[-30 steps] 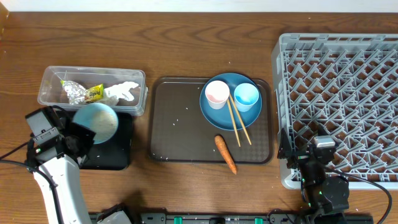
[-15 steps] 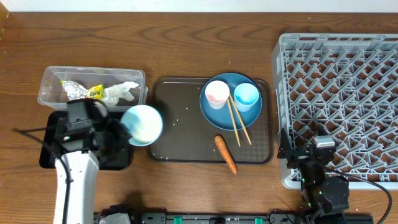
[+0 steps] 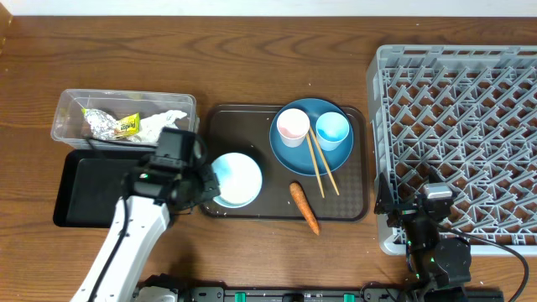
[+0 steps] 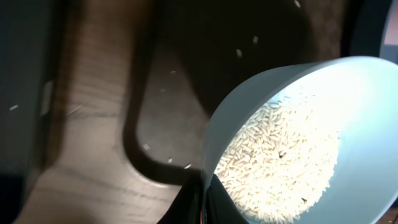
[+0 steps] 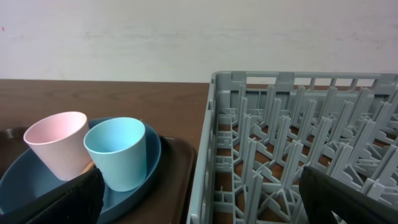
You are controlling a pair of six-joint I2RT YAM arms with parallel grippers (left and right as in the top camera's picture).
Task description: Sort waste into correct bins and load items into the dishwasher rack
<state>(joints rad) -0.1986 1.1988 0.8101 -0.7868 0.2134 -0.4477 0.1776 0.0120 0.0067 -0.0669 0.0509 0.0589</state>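
My left gripper [image 3: 206,186] is shut on the rim of the white bowl with light-blue outside [image 3: 237,179] and holds it over the left part of the dark brown serving tray [image 3: 252,134]. In the left wrist view the bowl [image 4: 348,93] is tilted and holds white rice [image 4: 280,155], with my fingers [image 4: 202,199] pinching its rim. The black tray bin [image 3: 84,189] lies to the left. The clear tub [image 3: 71,105] holds the foil with yellow-green wrapper [image 3: 109,124] and the tissue [image 3: 164,122]. The carrot [image 3: 304,207] lies on the serving tray. My right gripper [image 3: 419,205] is open at the rack's front-left corner.
The blue plate [image 3: 312,149] carries the pink cup [image 3: 293,126], the light blue cup [image 3: 332,130] and the chopsticks [image 3: 321,164]. The grey rack [image 3: 461,126] fills the right side. Loose rice grains [image 4: 171,160] lie on the serving tray. The right wrist view shows both cups [image 5: 118,152] and the rack [image 5: 280,143].
My left arm has carried the bowl to the right, from over the black tray to over the left part of the brown serving tray. The right arm has not moved.
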